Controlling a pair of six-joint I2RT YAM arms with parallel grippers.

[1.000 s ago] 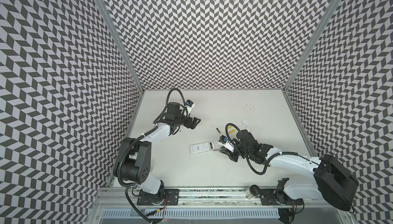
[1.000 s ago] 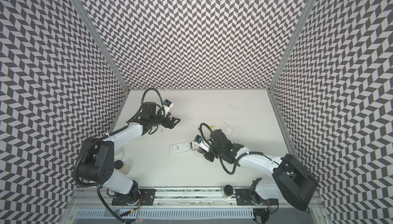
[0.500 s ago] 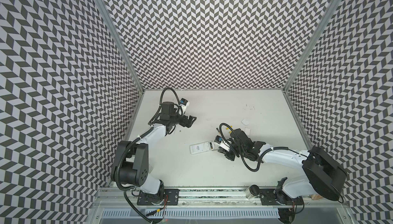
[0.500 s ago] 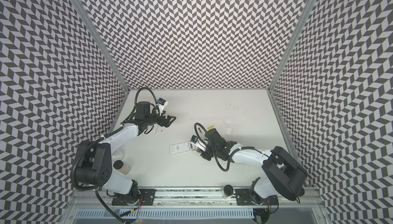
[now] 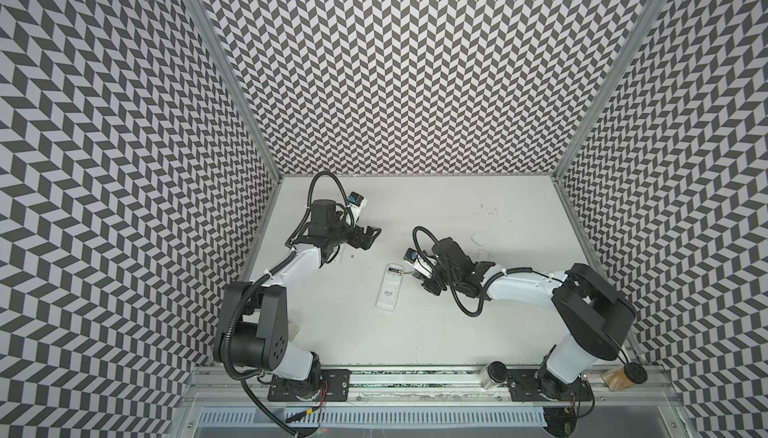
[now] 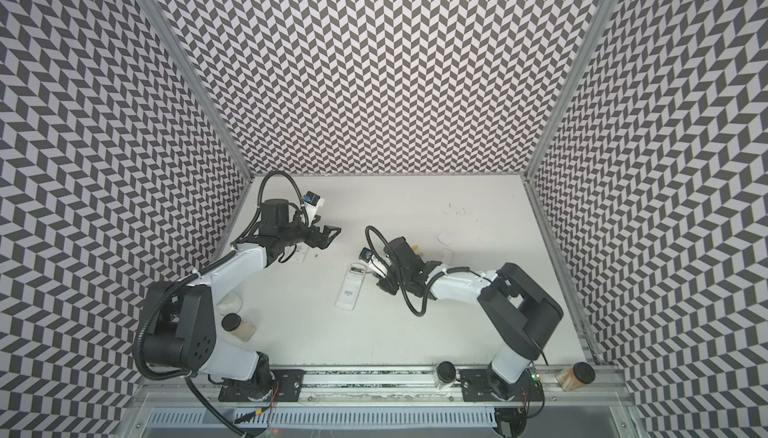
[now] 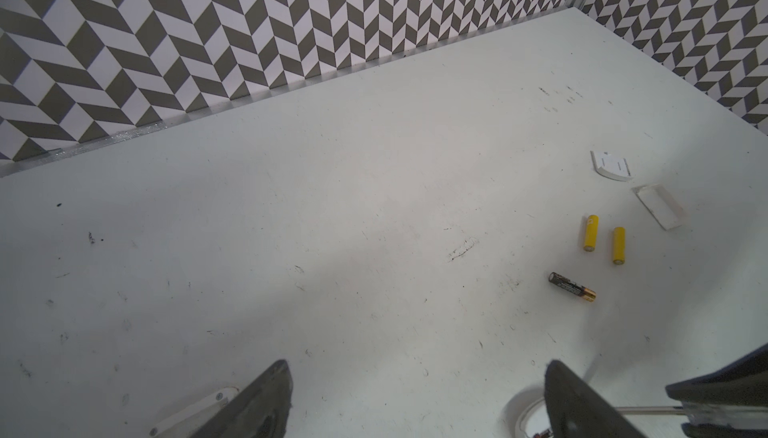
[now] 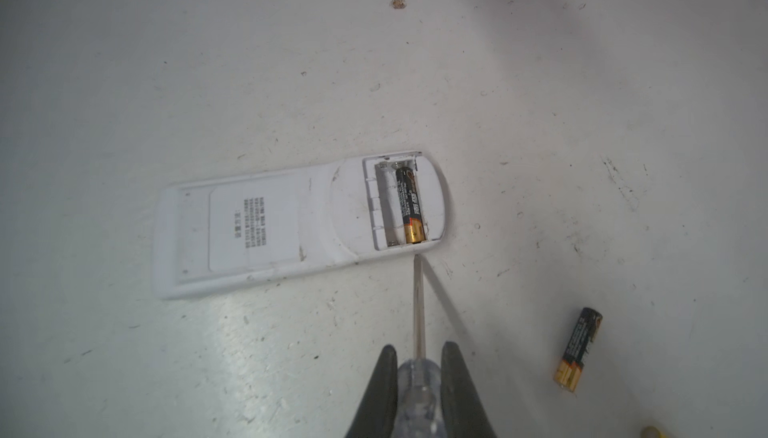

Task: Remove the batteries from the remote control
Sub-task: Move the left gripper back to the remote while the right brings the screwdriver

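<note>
Four batteries show. One black battery with a gold end (image 8: 411, 207) sits in the open compartment of the remote control (image 8: 291, 224), next to a bare slot. A loose black battery (image 8: 577, 348) lies on the desk (image 8: 166, 62), apart from the remote. In the left wrist view a yellow battery (image 7: 590, 233) and its yellow twin (image 7: 619, 245) lie side by side near that loose black one, with a white cover piece (image 7: 611, 164) and a clear piece (image 7: 658, 206) just beyond them.

In both top views the remote (image 5: 390, 292) lies back-up near the middle of the frame. The right end effector (image 8: 419, 348), just right of the remote's upper end, is clamped on the clear handle of a screwdriver (image 8: 419, 303). The shaft's tip is right at the remote's edge by the compartment, and whether it touches cannot be told. The left end effector (image 5: 368, 235) is above and left of the remote, well apart from it, its jaws spread wide and holding nothing.
</note>
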